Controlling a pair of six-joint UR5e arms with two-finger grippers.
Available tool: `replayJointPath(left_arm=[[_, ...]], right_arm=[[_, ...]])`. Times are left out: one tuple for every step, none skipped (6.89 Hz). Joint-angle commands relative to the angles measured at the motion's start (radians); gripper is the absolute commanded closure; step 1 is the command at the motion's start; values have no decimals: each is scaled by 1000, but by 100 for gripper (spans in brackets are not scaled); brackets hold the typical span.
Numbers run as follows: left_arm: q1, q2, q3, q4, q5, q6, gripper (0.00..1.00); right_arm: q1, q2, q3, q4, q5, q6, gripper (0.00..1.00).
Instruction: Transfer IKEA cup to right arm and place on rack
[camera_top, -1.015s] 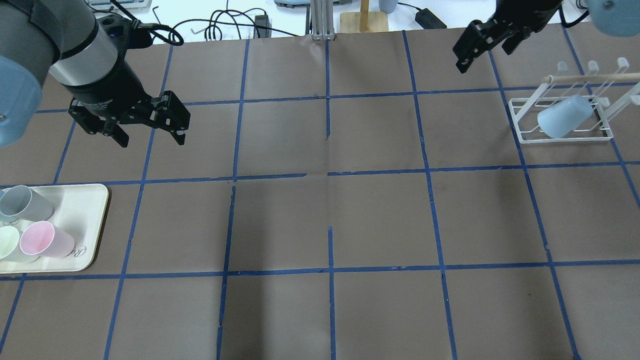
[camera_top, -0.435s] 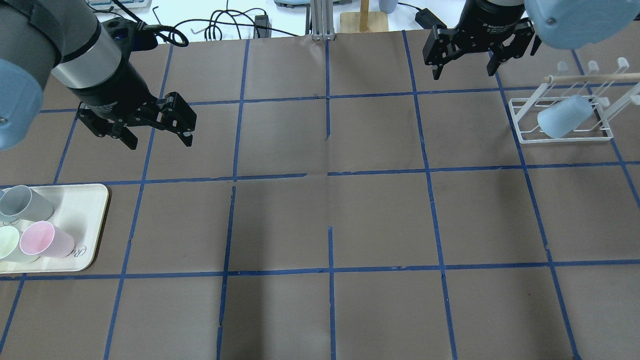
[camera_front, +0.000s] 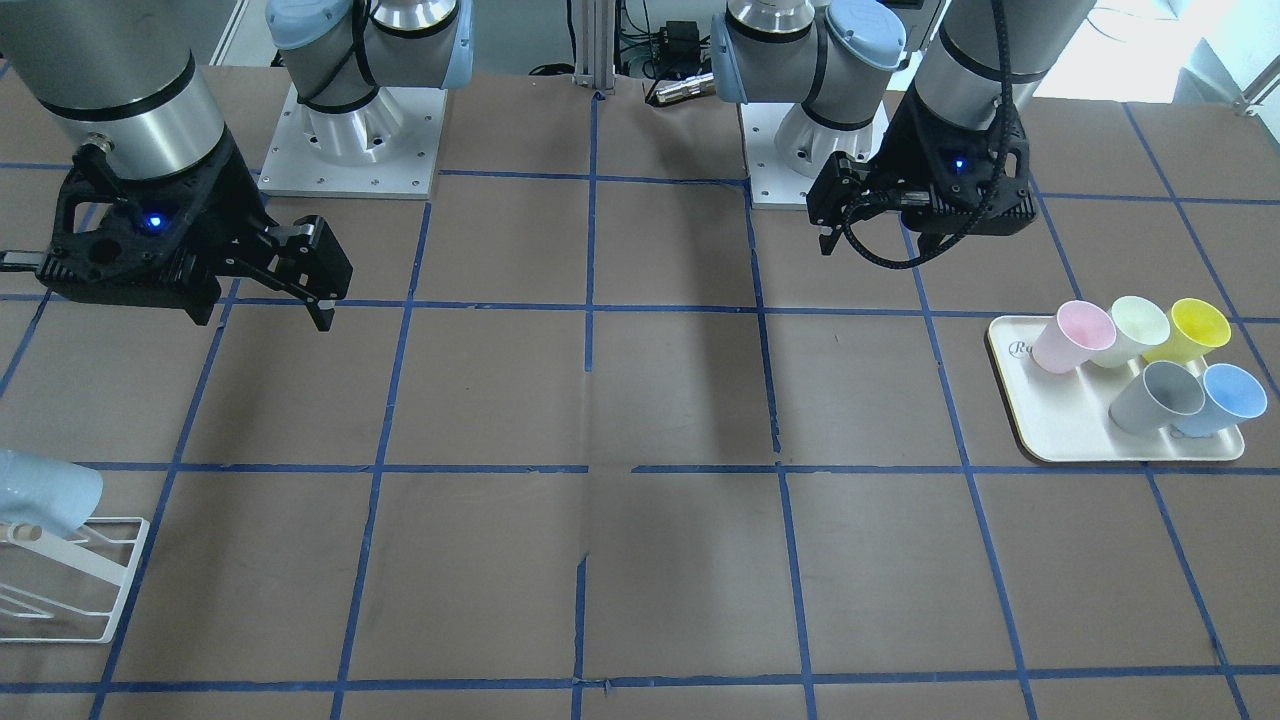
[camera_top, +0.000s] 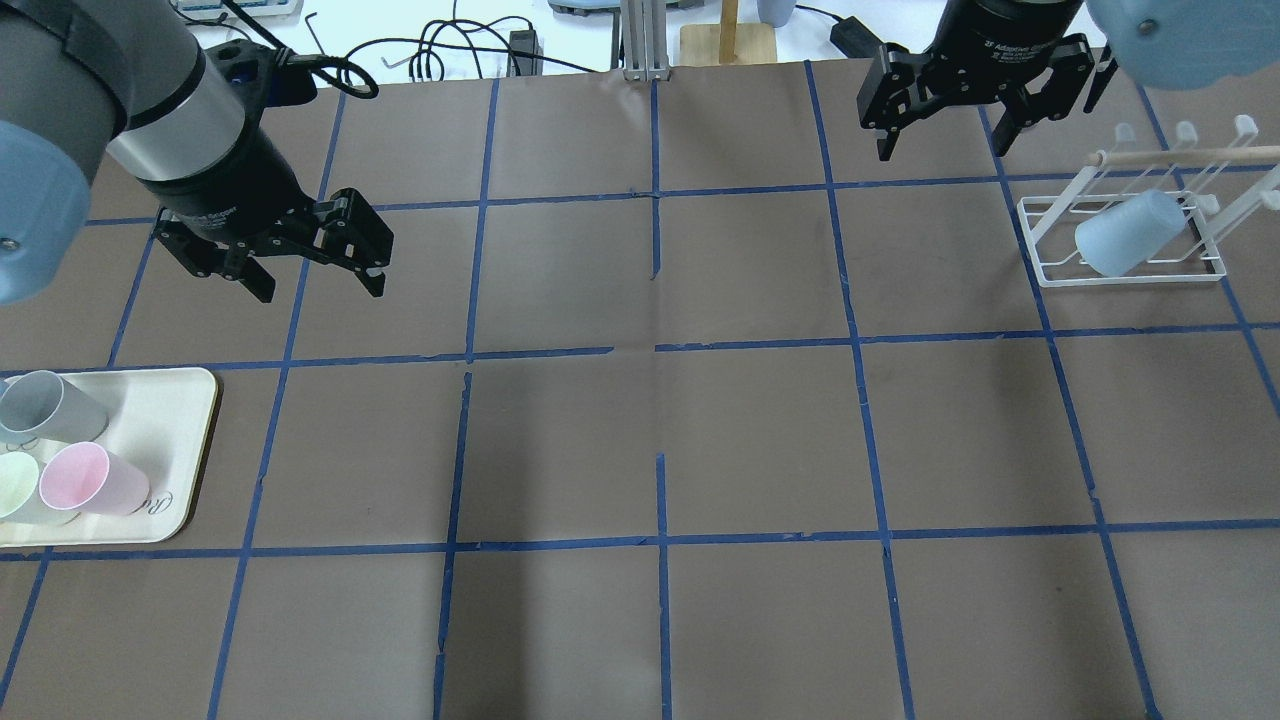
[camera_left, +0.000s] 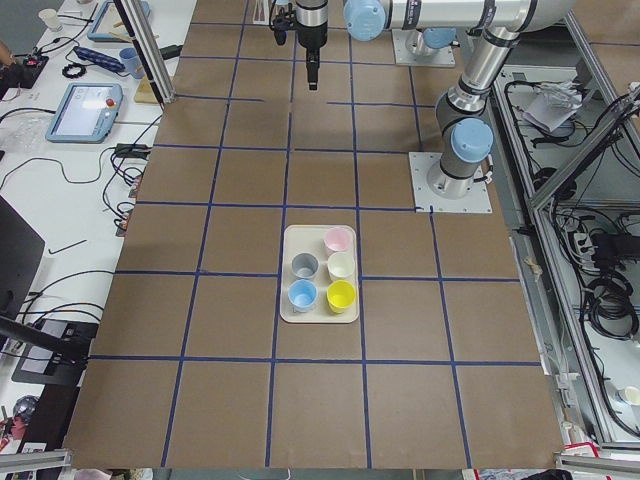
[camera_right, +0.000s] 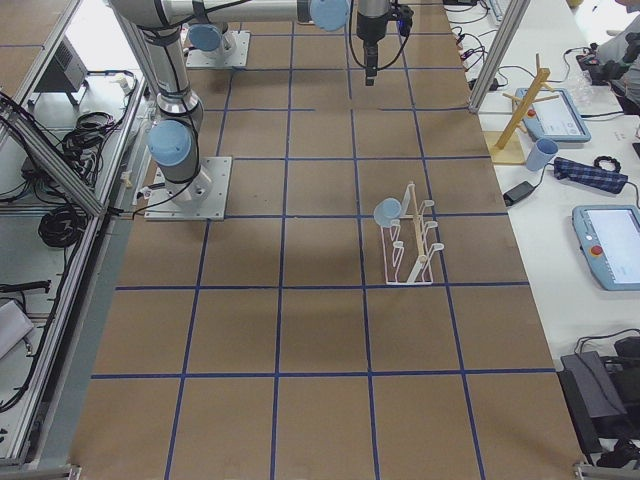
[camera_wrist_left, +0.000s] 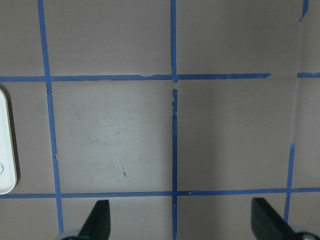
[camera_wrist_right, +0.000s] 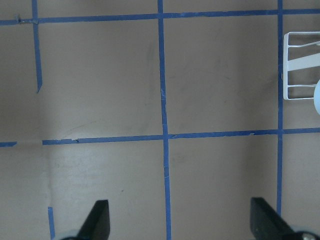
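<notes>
Risks, left to right across overhead view: tray of spare cups sits near left pincer. Wrong grab possible, since second blue cup there looks much like target. Right pincer hangs near rack; careless swing could nudge rack, tip IKEA cup off slanted rods onto table. Cup lies tilted on rack, task seemingly done. Cup well apart from left pincer; near right pincer, off to its right, not touching. Both pincers spread wide, empty.

Six cups, one rack, one tray
</notes>
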Motion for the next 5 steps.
replayJointPath(left_arm=[[0, -1, -3, 1, -2, 0, 0], [-1, -1, -3, 1, 0, 0, 0], [-1, 0, -1, 1, -3, 0, 0], [-1, 2, -3, 1, 0, 0, 0], [0, 12, -3, -6, 3, -2, 0]], right_arm=[[2, 1, -9, 34, 3, 35, 0], [3, 1, -9, 52, 3, 69, 0], [-1, 3, -11, 52, 3, 62, 0], [0, -3, -3, 54, 3, 62, 0], [0, -5, 1, 54, 4, 62, 0]])
